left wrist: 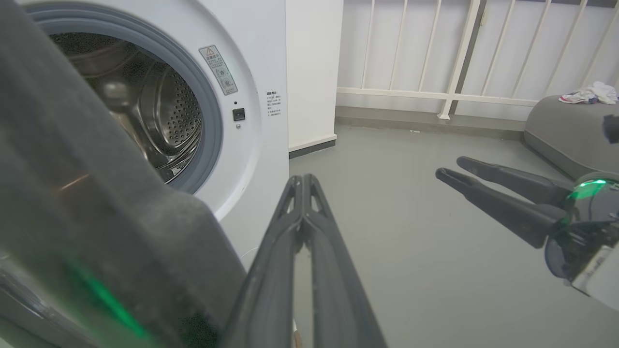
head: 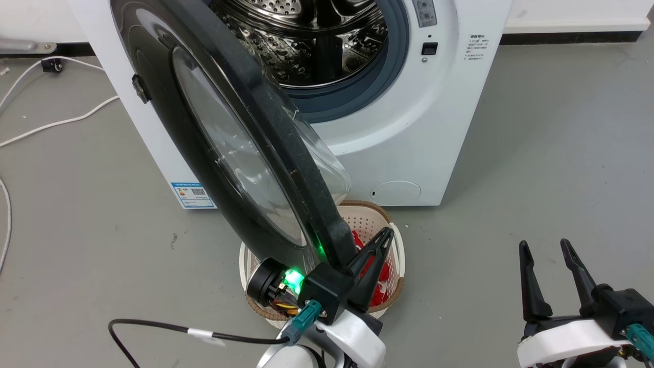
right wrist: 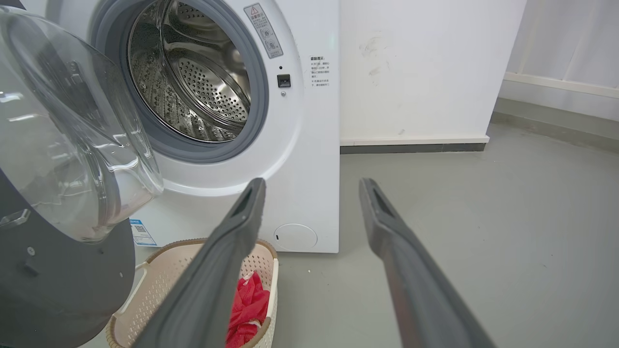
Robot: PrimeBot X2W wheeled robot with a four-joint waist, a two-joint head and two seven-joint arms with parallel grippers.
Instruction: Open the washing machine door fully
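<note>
A: Where is the door (head: 225, 153) found?
B: It is seen swung part-way out from the machine (head: 449, 128), with its rim just left of the left claw (head: 382, 239). The drum opening is uncovered, but full swing is judged not yet reached.
A: How is that claw set?
B: Its fingers are pressed together, with nothing clamped between them, and are laid along the rim's inner side. Whether the rim is actually touched cannot be told.
A: And the other?
B: The right claw (head: 544, 246) is held with its fingers apart and empty, well off to the right of the left claw.
A: What could be spoiled from here?
B: As the rim is not gripped, the fingers could be slid off the glossy edge by a badly angled push, and the door left short of full swing. A basket (head: 401, 255) is placed just beneath the left claw and could be knocked if the arm is lowered. The door could be strained if it is forced past its stop.
</note>
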